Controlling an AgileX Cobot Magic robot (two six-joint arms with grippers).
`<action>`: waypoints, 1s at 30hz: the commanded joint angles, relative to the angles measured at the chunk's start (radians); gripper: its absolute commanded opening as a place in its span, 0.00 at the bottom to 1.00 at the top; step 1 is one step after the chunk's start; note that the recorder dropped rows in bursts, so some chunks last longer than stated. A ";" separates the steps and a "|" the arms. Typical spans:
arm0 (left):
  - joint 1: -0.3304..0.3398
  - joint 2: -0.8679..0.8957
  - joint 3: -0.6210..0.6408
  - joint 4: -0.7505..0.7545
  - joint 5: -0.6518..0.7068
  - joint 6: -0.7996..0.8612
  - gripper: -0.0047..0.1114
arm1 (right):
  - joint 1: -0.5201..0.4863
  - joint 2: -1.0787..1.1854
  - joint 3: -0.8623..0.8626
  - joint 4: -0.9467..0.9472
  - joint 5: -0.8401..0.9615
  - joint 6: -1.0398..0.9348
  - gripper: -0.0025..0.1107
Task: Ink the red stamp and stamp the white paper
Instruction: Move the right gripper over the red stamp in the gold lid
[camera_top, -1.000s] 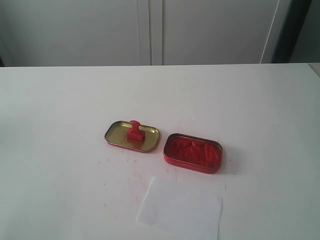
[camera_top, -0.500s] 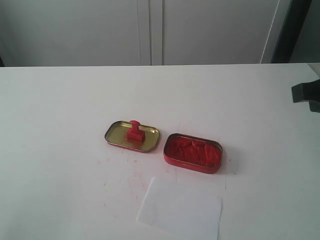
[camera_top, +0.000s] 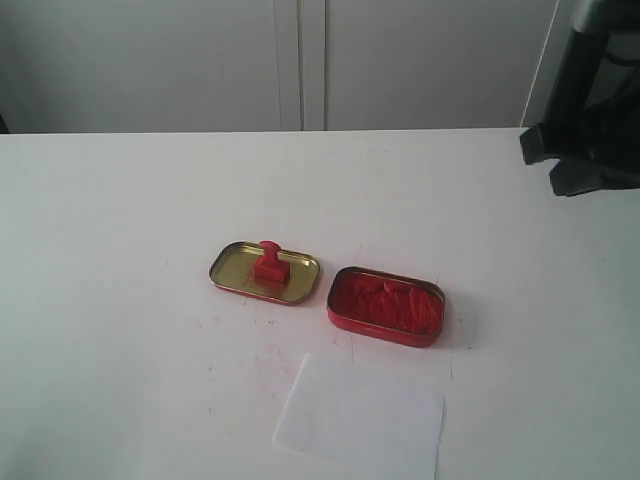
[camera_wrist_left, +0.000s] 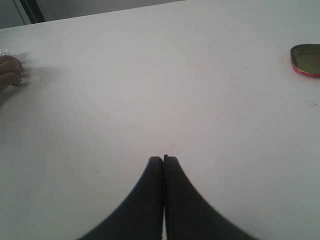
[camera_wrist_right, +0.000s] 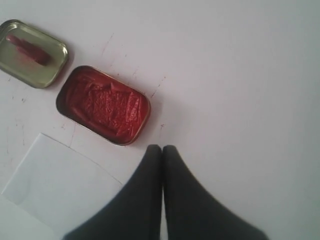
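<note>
Tabletop (camera_top: 150, 200) unchanged; right end effector (camera_wrist_right: 162, 148), closed and empty like left end effector (camera_wrist_left: 163, 159), has advanced inward.

Soft, even light over the white desk (camera_top: 120, 200); shadows faint beside the ink tin (camera_top: 386, 306); wrist-view foregrounds blurred; slightly hazy overall.

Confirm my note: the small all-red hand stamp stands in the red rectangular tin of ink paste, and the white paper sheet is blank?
Wrong: the small red stamp stands in the shallow gold-coloured tin lid, as the exterior view shows, not in the red ink paste tin. The white paper is blank.
</note>
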 joint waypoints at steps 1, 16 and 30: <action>0.002 -0.003 0.003 -0.001 -0.003 0.003 0.04 | 0.050 0.066 -0.058 0.006 0.022 -0.011 0.02; 0.002 -0.003 0.003 -0.001 -0.003 0.003 0.04 | 0.198 0.318 -0.274 0.006 0.030 -0.013 0.02; 0.002 -0.003 0.003 -0.001 -0.003 0.003 0.04 | 0.332 0.585 -0.557 -0.004 0.092 -0.090 0.02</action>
